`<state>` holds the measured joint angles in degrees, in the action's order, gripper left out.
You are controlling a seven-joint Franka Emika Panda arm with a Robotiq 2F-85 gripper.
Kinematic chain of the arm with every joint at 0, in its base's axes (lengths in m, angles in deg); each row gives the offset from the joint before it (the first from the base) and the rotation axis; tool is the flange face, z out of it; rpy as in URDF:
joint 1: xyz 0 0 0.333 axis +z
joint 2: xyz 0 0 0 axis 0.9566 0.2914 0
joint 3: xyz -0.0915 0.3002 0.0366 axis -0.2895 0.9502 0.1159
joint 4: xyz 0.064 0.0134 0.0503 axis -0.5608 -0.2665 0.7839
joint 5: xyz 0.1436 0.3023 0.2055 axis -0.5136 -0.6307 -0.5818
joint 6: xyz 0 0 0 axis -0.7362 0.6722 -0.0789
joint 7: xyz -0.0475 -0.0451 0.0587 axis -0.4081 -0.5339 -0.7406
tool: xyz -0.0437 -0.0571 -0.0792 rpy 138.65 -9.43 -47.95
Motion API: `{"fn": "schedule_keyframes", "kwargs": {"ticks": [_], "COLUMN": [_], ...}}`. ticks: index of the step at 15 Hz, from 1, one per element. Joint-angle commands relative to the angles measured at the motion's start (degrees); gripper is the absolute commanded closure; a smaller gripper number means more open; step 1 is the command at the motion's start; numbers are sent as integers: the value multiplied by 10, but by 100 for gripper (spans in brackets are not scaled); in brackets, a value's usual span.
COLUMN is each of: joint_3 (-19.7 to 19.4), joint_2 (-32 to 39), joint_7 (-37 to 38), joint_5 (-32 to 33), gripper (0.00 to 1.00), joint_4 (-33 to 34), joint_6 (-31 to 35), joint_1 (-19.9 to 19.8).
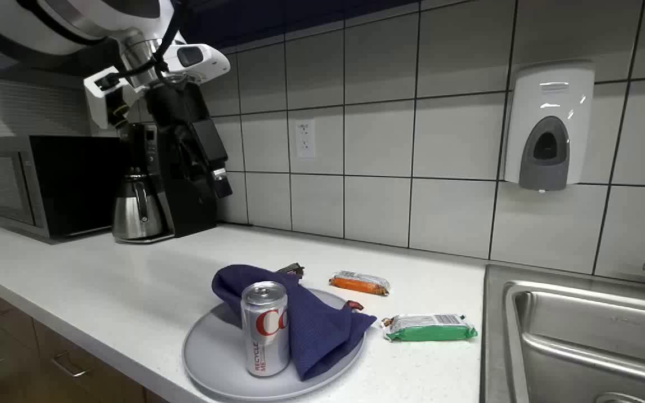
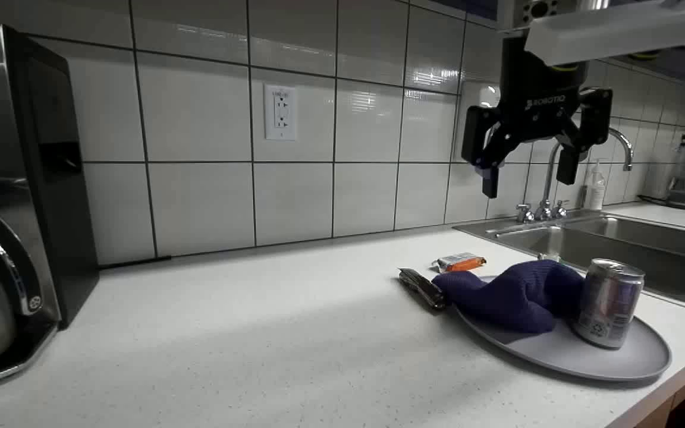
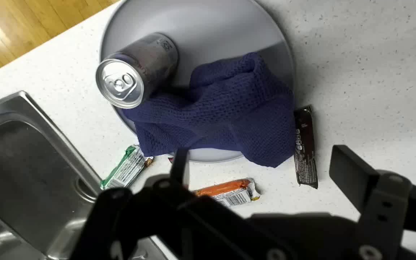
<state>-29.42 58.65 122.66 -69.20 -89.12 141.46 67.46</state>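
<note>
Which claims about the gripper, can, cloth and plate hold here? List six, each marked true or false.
1. The gripper is open above the counter. True.
2. The can stands upright on the plate. True.
3. The gripper holds the can. False: it holds nothing.
4. The cloth reaches past the plate's rim. True.
5. The cloth covers the can's top. False: the top is uncovered.
6. The plate rests on the cloth. False: the cloth lies on the plate.

A rumpled purple cloth (image 3: 226, 115) lies partly on a grey plate (image 3: 211, 29).
</note>
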Motion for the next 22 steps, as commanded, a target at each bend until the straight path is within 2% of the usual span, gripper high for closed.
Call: {"fn": "schedule_keyframes", "kwargs": {"ticks": [1, 9, 22], "joint_3": [-23, -26, -95], "joint_2": [4, 5, -9], "joint_7": [9, 11, -21], "joint_5": [13, 12, 3], "gripper": [0, 0, 0], "joint_4": [1, 1, -35], "joint_6": [-4, -3, 7], "joint_1": [23, 24, 30]}}
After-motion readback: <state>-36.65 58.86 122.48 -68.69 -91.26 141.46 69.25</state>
